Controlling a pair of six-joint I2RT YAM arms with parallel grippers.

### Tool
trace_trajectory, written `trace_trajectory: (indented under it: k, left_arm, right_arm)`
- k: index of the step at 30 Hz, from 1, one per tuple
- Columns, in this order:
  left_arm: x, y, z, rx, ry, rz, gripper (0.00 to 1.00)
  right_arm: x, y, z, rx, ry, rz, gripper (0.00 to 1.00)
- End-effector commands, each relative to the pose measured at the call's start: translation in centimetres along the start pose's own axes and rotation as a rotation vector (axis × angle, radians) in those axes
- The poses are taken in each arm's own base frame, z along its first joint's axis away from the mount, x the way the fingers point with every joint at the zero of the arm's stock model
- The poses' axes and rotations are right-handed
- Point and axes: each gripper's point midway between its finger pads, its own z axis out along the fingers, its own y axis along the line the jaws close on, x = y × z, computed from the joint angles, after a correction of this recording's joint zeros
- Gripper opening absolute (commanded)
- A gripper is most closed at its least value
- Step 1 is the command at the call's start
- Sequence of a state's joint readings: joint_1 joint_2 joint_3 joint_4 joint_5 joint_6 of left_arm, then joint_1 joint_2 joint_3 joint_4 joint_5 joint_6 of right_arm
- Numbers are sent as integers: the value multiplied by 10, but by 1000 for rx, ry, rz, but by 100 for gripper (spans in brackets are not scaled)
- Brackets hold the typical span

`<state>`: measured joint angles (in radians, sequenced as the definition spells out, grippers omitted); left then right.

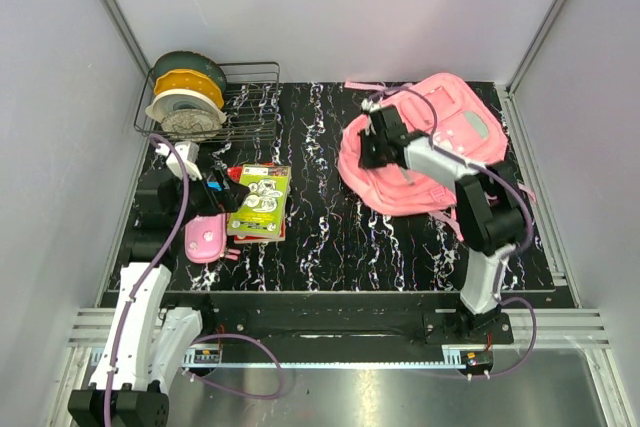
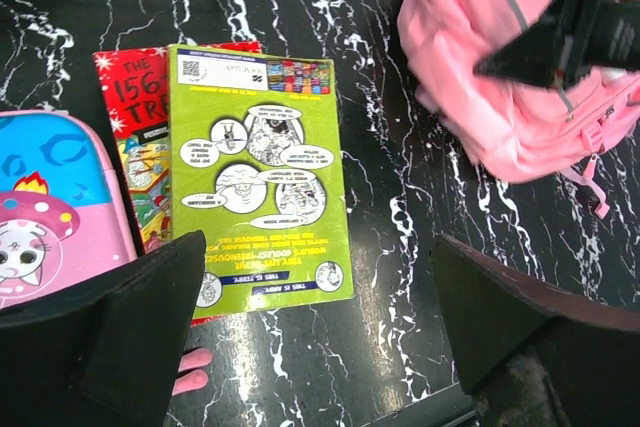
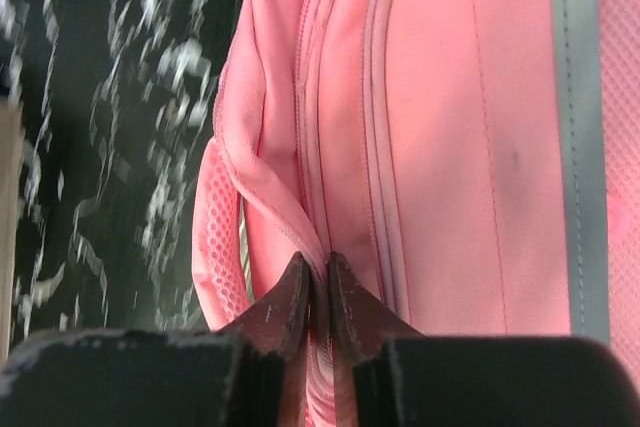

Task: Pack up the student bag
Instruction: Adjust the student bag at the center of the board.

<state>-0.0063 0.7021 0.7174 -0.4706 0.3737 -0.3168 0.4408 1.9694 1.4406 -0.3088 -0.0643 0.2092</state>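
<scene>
The student bag [image 1: 470, 112], a big pink backpack with grey stripes, lies at the table's back right. My right gripper [image 1: 372, 142] sits at its left edge. In the right wrist view that gripper [image 3: 318, 262] is shut on a fold of the bag [image 3: 450, 147] beside the zipper seam. My left gripper [image 1: 225, 195] hangs open over the near edge of a green book [image 1: 260, 200]. In the left wrist view the left gripper [image 2: 318, 247] holds nothing. The green book [image 2: 258, 177] lies on a red book [image 2: 130, 107], and the bag [image 2: 480, 67] shows at upper right.
A pink-and-blue pencil case [image 1: 205, 237] lies left of the books, also seen as the pencil case [image 2: 50, 207] in the left wrist view. A wire rack [image 1: 250, 112] with plates stands at the back left. Black marbled tabletop [image 1: 330, 217] lies between the books and the bag.
</scene>
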Motion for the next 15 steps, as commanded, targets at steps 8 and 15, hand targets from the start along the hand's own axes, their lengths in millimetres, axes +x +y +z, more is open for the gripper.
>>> trace_trajectory:
  k: [8, 15]
  left_arm:
    - [-30, -56, 7, 338, -141, -99, 99]
    - [-31, -93, 33, 252, -50, 43, 99]
  right_arm:
    - [19, 46, -117, -234, -245, -74, 74]
    - [11, -27, -184, 130, -417, 115, 96]
